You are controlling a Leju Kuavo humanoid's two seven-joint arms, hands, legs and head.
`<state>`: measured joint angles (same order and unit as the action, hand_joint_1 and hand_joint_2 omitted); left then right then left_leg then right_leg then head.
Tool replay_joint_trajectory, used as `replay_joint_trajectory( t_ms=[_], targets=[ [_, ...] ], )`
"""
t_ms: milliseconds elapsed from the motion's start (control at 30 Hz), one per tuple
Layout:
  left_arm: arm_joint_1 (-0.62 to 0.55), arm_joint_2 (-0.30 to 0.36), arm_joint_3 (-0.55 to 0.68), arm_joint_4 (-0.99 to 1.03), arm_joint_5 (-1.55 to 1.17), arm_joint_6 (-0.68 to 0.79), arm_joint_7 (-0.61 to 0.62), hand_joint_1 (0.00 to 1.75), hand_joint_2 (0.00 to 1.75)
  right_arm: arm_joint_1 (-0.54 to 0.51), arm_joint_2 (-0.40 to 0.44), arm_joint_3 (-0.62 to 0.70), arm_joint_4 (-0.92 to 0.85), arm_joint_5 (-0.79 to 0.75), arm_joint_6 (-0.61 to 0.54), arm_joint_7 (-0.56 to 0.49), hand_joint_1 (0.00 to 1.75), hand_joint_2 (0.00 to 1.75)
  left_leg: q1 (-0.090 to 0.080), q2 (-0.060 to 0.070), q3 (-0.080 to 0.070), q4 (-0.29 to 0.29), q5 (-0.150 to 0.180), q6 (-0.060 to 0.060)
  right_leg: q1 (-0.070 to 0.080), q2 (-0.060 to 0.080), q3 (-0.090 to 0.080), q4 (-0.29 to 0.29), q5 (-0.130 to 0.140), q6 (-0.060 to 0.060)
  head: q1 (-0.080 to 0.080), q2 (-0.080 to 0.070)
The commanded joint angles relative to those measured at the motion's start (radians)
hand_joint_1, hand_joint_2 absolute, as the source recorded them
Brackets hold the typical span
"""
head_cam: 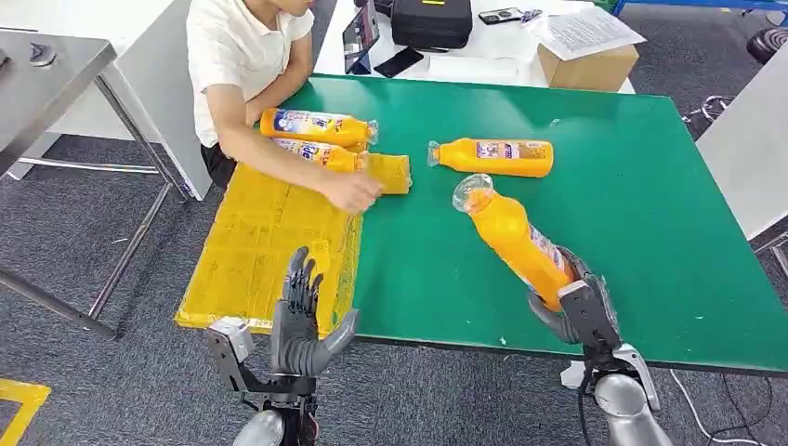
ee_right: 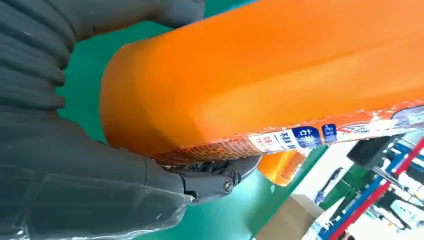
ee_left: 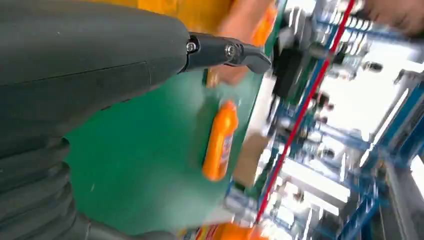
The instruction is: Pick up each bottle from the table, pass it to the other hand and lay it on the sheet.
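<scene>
The right hand (head_cam: pixel 578 307), at the table's five o'clock, grasps an orange bottle (head_cam: pixel 517 240) by its base, cap end tilted up toward eleven o'clock, apparently so the free end is offered for a handover. The left hand (head_cam: pixel 302 321), fingers spread and holding nothing, is raised over the near edge of the yellow sheet (head_cam: pixel 246 246) at seven o'clock, seemingly placed to receive it. A second bottle (head_cam: pixel 492 156) lies flat on the green table (head_cam: pixel 650 186) toward twelve o'clock, not yet picked up. Two more bottles (head_cam: pixel 316 127) lie on the sheet's far end at eleven o'clock, where a person's hand (head_cam: pixel 353 193) rests beside them.
</scene>
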<state>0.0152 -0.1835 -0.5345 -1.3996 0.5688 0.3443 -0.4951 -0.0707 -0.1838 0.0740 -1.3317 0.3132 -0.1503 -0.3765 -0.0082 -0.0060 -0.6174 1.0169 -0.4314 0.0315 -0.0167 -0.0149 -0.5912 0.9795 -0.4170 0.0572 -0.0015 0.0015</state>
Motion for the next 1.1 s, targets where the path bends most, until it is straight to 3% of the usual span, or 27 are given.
replay_joint_trajectory(
  t_ms=[33,333,833,867,900,1100],
  targets=[
    [-0.061,0.04,-0.061,0.13,-0.011,-0.123,0.103,0.0,1.75,-0.033,0.09,0.165,0.049,0.017,0.037,-0.025,1.75,1.75,0.001,0.004,0.006,-0.002,-0.002,-0.002,0.001,0.005,0.004,-0.002,0.0,-0.003,0.0,0.0],
    [-0.202,-0.032,-0.067,0.271,0.026,-0.159,0.155,0.0,1.75,-0.098,0.163,0.412,0.117,0.015,0.072,-0.042,1.75,1.75,0.002,0.005,0.004,-0.001,-0.001,-0.003,0.001,0.005,0.003,-0.001,0.0,-0.003,0.0,0.0],
    [-0.197,-0.032,-0.055,0.146,0.105,-0.171,0.137,0.0,1.75,-0.12,0.151,0.488,0.143,-0.008,0.078,-0.037,1.75,1.75,0.001,0.003,0.004,-0.001,-0.001,-0.003,0.001,0.003,0.003,-0.001,0.0,-0.003,0.001,0.0],
    [-0.198,-0.035,-0.047,0.139,0.107,-0.157,0.124,1.54,1.75,-0.127,0.148,0.504,0.152,-0.009,0.093,-0.039,1.75,1.75,0.002,0.002,0.002,0.0,-0.001,-0.002,0.001,0.002,0.001,0.0,0.0,-0.002,0.001,0.0],
    [-0.205,-0.038,-0.04,0.147,0.107,-0.141,0.114,1.75,1.75,-0.128,0.147,0.516,0.154,-0.012,0.103,-0.038,1.75,1.75,0.001,0.002,0.002,-0.001,0.0,-0.002,0.001,0.003,0.001,0.0,0.0,-0.002,0.0,0.0],
    [-0.21,-0.034,-0.037,0.15,0.107,-0.142,0.114,1.75,1.75,-0.125,0.15,0.519,0.154,-0.01,0.101,-0.039,1.75,1.75,0.001,0.001,0.001,-0.001,0.0,-0.002,0.001,0.001,0.0,0.0,0.0,-0.002,0.0,0.0]
  ],
)
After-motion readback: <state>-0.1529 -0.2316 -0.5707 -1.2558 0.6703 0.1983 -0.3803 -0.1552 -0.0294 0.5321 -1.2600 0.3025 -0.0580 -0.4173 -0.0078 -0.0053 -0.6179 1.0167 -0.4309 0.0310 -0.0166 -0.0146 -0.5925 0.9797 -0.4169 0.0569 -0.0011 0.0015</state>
